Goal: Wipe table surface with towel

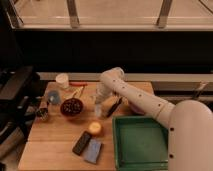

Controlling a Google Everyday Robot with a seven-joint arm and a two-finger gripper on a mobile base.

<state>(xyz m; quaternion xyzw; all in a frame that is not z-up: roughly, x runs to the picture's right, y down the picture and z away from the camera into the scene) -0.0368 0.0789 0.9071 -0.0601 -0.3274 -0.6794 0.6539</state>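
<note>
From where I stand, I can't tell whether the wiping is under way. The pale towel is over the middle of the desk (50,142), to the right of the dark bowl (72,107). The robot's white arm (135,97) reaches in from the right edge and bends down over the middle of the desk. Its claw (99,108) hangs there. I can't make out whether anything is held in it, the cloth or something else. So, as I judge it, this is left to do: make sure the claw has hold of the towel, and drag it over the bare planks. That won't be easy with so much in the way. A green tray (121,150) fills the near right corner, and an orange round thing (95,128), a black slab (81,142) and a flat blue-grey pad (92,150) lie toward the near edge.
</note>
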